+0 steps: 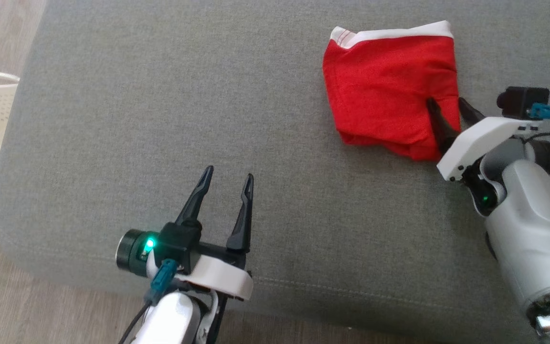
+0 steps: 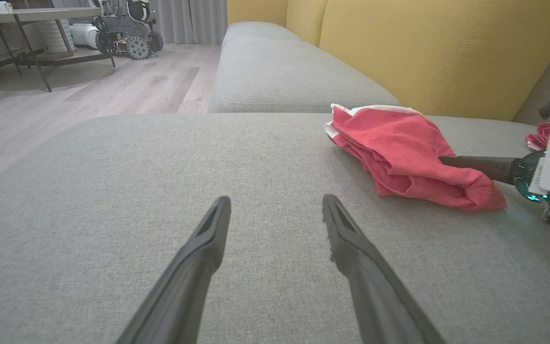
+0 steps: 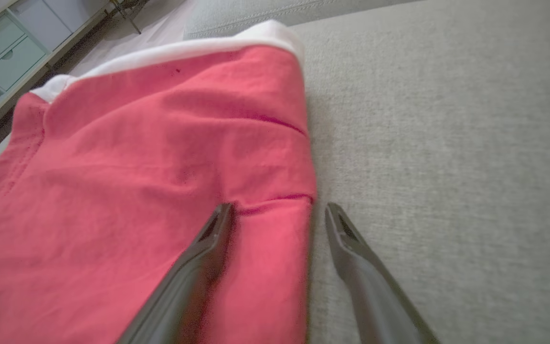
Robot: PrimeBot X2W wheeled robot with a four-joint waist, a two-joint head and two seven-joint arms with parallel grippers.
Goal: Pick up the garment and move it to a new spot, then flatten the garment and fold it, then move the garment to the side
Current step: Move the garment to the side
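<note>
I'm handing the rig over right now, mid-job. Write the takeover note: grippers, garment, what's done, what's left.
Left gripper: open, empty, above bare grey cushion.
Right gripper: open, straddling the right edge of the garment, one finger over cloth, one over cushion; no grip.
Garment: red, white waistband at the far edge, lying in a compact folded stack on the cushion.
Done: flattening and folding, by its look.
Left: probably close the right gripper on that edge and move the garment to the side.
</note>
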